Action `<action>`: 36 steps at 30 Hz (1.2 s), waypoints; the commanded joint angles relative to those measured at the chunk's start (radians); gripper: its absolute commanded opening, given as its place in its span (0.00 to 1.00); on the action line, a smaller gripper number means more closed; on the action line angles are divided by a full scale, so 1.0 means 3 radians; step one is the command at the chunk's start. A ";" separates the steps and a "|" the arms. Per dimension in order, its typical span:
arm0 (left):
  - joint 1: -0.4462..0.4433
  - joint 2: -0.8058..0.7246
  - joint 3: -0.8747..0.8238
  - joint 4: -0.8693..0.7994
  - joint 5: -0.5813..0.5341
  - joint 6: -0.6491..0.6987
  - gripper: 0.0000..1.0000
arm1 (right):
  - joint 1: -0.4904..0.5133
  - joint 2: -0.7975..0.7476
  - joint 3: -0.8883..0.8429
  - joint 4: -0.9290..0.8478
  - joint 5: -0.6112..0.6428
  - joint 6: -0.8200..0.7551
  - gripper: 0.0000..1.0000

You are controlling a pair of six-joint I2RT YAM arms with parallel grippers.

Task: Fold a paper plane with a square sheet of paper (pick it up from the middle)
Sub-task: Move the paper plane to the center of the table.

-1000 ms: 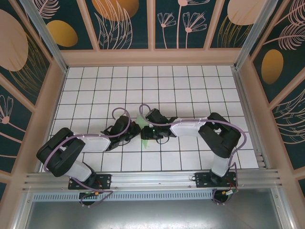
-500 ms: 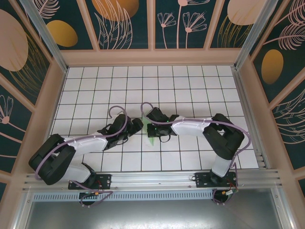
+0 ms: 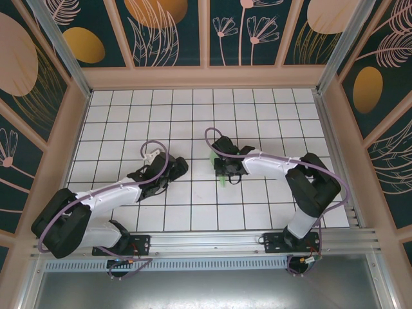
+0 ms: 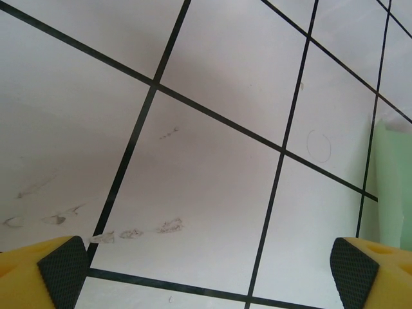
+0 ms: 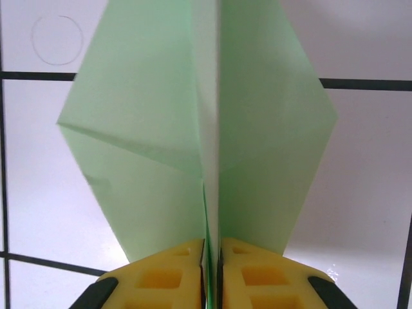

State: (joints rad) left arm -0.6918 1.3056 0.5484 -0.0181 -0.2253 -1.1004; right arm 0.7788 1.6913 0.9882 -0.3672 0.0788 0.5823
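The square sheet of paper is pale mint green and folded into a pointed paper plane [image 5: 148, 148] with two wings spread either side of a centre keel. My right gripper [image 5: 212, 257] is shut on that keel, its yellow fingers [image 5: 167, 277] pressed together over the fold. From above, the right gripper [image 3: 225, 168] holds the plane [image 3: 223, 179] just over the tiles near the table's middle. My left gripper [image 3: 177, 168] sits about one tile to the left, apart from the paper. Its jaws stand wide open over bare tile [image 4: 206, 273], and the green edge [image 4: 389, 187] shows at the far right.
The white grid table [image 3: 129, 116] is walled by patterned panels [image 3: 161, 32] at the back and sides. A metal rail [image 3: 206, 241] runs along the near edge by the arm bases. Faint smudges [image 4: 148, 228] mark the tile under the left gripper.
The left gripper has let go of the paper, opened wide and drawn back to the left. The right gripper has carried the folded paper to the right and slightly farther back.
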 commanded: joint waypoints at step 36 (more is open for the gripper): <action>0.0016 0.0087 0.0115 -0.0210 -0.0074 0.0103 0.99 | -0.0545 0.0906 0.0919 0.0163 0.0270 -0.0318 0.11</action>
State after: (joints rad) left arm -0.6918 1.3411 0.5663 -0.0570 -0.2260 -1.0882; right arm 0.6300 1.9282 1.2263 -0.3145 0.1383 0.5304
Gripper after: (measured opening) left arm 0.985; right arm 0.107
